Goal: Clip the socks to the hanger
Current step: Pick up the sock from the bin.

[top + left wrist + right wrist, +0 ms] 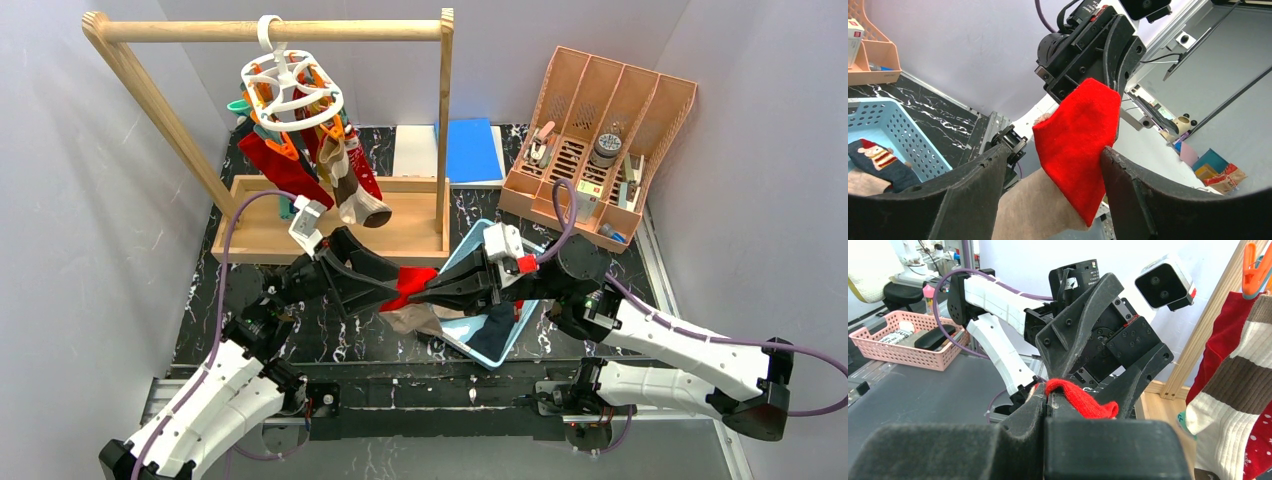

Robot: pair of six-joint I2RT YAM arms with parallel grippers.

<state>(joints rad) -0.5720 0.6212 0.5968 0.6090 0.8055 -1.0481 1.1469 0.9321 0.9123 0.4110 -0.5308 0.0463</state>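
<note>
Mid-frame, your right gripper (1049, 401) pinches just the tip of the soft red fabric sock (1075, 145), left gripper (1055, 172) gaping around it; any tug could slip it free.

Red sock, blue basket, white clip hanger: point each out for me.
red sock (1075, 145), left wrist view, middle of the red fabric.
blue basket (883, 122), left wrist view, bare perforated panel.
white clip hanger (291, 82), top external view, central hub of the ring.
</note>
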